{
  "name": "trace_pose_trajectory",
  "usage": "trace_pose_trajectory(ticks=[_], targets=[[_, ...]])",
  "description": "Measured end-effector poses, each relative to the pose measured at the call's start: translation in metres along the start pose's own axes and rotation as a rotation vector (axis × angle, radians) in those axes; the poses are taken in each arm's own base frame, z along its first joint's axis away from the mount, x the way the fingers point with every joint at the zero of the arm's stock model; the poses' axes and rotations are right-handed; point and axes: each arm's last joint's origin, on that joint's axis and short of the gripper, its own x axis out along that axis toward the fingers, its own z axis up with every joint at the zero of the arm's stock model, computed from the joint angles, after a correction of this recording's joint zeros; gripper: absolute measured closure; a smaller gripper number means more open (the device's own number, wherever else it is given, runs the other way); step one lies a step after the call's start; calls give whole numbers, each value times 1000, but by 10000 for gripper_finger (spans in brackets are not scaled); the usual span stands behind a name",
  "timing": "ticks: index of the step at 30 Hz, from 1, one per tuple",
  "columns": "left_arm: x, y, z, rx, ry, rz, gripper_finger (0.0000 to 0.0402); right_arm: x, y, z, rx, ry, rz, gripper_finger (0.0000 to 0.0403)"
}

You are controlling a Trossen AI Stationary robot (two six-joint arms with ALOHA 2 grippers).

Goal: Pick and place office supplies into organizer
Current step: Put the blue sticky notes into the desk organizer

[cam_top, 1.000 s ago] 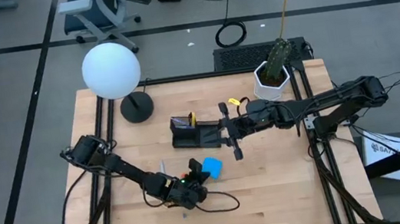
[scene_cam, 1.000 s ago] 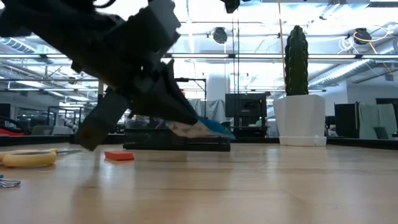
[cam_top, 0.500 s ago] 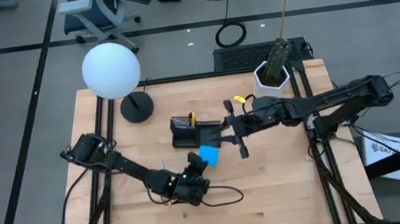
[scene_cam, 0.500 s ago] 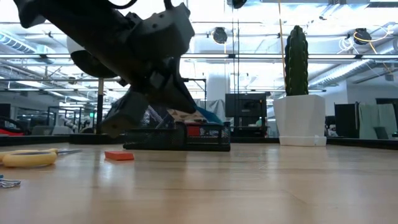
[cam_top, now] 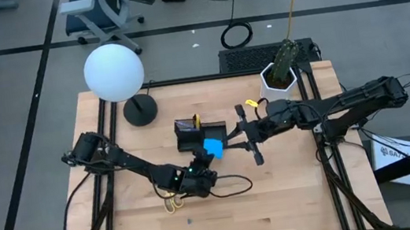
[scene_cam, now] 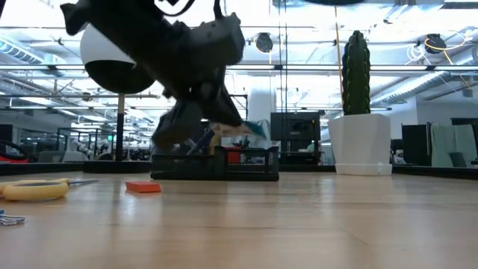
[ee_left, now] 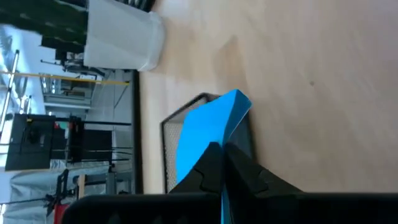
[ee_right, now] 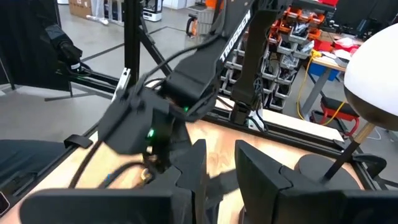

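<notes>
My left gripper (cam_top: 209, 155) is shut on the blue square pad (cam_top: 213, 146) and hovers over the near side of the black organizer (cam_top: 190, 137). The left wrist view shows the pad (ee_left: 208, 130) above the organizer's mesh rim (ee_left: 166, 127). My right gripper (cam_top: 233, 137) is mostly shut and empty, just right of the organizer. The yellow-handled scissors (cam_top: 173, 205) lie flat on the table beside the left arm. The red eraser-like piece (scene_cam: 143, 187) lies on the tabletop. A yellow item (cam_top: 196, 120) stands in the organizer's cup section. My left gripper pinches the blue pad between its two fingers (ee_left: 211, 163), at the edge nearest them (ee_left: 219, 144). The fingers slant in from the table's near side. The pad is lifted clear and tilted, sticking out past the fingertips over the organizer (scene_cam: 216, 164).
A lamp with a white globe (cam_top: 114, 73) and a round black base (cam_top: 139, 109) stands at the far left. A white pot with a cactus (cam_top: 280, 80) stands at the far right, with a small yellow thing (cam_top: 249, 103) beside it. Bare wood (cam_top: 294, 190) lies toward the near edge.
My left gripper has carried the blue pad up off the table and toward the far edge, until it hangs over the organizer. The scissors, formerly under the arm, now show. My right gripper has drawn back a little toward the table's right.
</notes>
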Motion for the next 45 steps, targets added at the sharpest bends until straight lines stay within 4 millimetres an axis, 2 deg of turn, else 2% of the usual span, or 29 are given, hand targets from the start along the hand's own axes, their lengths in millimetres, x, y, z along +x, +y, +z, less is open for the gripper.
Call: trace_pose_trajectory(ticks=[6,13,21,27,31,45], targets=[[-11,29,3,-106,-32,61,397,0,0,0,-1,0,-1,328],[-2,46,3,-215,-51,104,397,0,0,0,-1,-1,-2,328],[4,48,-2,-256,-25,91,397,0,0,0,-2,-2,-2,328],[22,42,-6,-273,-5,81,397,0,0,0,2,-3,-3,328],[33,34,-11,-217,39,94,397,0,0,0,5,-5,-3,328],[48,45,-21,-329,59,68,397,0,0,1,3,-7,-3,328]])
